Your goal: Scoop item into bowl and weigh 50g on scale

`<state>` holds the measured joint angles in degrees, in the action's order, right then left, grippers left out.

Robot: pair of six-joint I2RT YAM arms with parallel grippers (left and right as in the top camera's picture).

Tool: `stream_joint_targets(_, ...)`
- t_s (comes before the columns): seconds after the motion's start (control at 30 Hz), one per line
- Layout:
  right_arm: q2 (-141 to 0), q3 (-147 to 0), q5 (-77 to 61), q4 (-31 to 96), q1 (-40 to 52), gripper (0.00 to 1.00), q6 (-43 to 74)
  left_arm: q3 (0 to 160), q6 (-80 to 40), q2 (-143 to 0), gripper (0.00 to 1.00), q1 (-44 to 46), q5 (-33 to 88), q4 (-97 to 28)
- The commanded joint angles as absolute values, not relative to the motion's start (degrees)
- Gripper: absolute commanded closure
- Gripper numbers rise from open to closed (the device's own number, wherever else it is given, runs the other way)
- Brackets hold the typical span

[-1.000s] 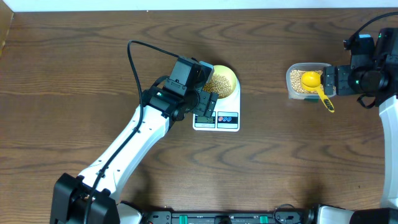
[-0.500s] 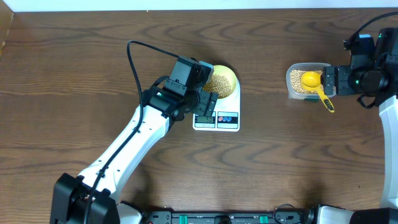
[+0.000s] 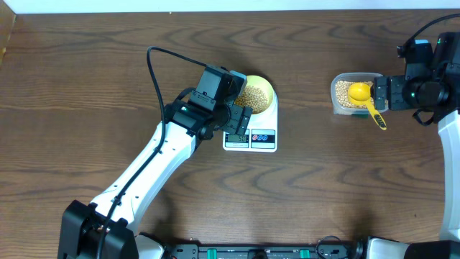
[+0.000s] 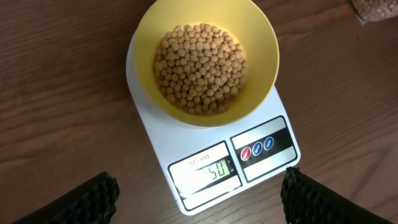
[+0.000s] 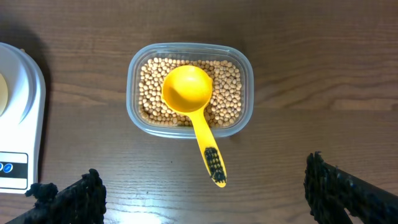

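Left pincer (image 4: 199,193) spread wide, empty, hovering over the scale (image 4: 155,140) with the bowl (image 4: 264,74) of beans (image 4: 200,68) sitting on it. Right pincer (image 5: 208,196) same deal, above the tub (image 5: 244,68) with the scoop (image 5: 186,90) in it.

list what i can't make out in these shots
- Overhead: the left arm covers the left side of the scale; the display is too small to read.
- Overhead: the same arm hides the left edge of the bowl.
- Left wrist: the tub is cut off at the top right corner.
- Right wrist: the scale is cut off by the left edge; beans under the scoop are hidden.
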<state>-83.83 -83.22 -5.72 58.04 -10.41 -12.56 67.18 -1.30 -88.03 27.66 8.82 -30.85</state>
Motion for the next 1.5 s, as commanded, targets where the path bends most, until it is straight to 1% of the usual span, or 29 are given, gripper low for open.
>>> stream_joint_targets(0.0,-82.9,-84.4,-5.5,58.1,-10.1,0.01,-12.1,66.7,-1.4,-88.8,0.14,27.7,8.3,-31.0)
stream_joint_targets(0.3,-82.9,-84.4,-5.5,58.1,-10.1,0.01,-12.1,66.7,-1.3,-87.6,0.14,27.6,8.2,-32.7)
stream_joint_targets(0.53,-82.9,-84.4,-5.5,58.1,-10.1,0.01,-12.1,63.0,-1.1,-82.0,0.14,27.6,6.9,-32.2)
stream_joint_targets(0.87,-82.9,-84.4,-5.5,58.1,-10.1,0.01,-12.1,46.7,-1.2,-66.6,0.14,26.3,6.8,-20.9)
stream_joint_targets(1.07,-82.9,-84.4,-5.5,58.1,-10.1,0.01,-12.1,39.2,-1.2,-56.9,0.14,26.0,6.8,-16.3)
stream_joint_targets(1.27,-82.9,-84.4,-5.5,58.1,-10.1,0.01,-12.1,31.3,-1.2,-47.4,0.14,26.0,2.2,-10.5)
stream_joint_targets(1.47,-82.9,-84.4,-5.5,58.1,-10.1,0.01,-12.1,23.3,-1.2,-37.3,0.14,25.5,0.6,-5.2)
